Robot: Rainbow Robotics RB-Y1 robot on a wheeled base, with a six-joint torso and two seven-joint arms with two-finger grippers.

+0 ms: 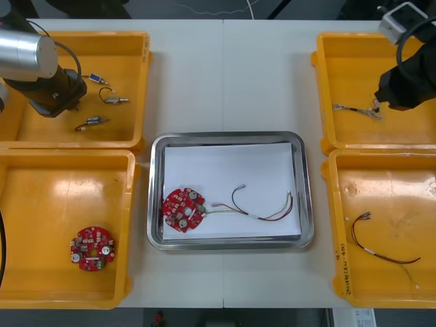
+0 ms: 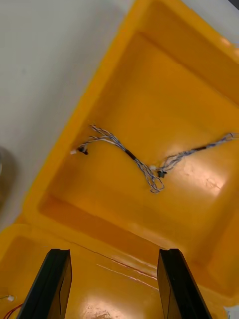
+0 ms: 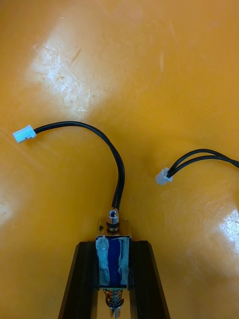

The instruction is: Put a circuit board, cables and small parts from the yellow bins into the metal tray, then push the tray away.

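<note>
My left gripper [image 3: 113, 247] is shut on a small metal part [image 3: 113, 264] wrapped in blue; the part's black cable [image 3: 107, 144] curls away to a white plug. In the front view this gripper [image 1: 67, 101] is low in the far left yellow bin [image 1: 129, 51], beside other small metal parts [image 1: 112, 99]. My right gripper [image 2: 114, 255] stands open above the twisted blue and white cable [image 2: 144, 164], not touching it. It hovers over the far right yellow bin [image 1: 340, 54] and its cable [image 1: 355, 109]. The metal tray [image 1: 155, 204], white inside, holds a red circuit board [image 1: 182, 209] and a red and yellow cable [image 1: 262, 210].
A second black cable with a white plug [image 3: 164, 176] lies close beside the held part. The near left bin [image 1: 41, 197] holds another circuit board [image 1: 92, 248]. A dark red cable [image 1: 381, 251] lies in the near right bin [image 1: 409, 191].
</note>
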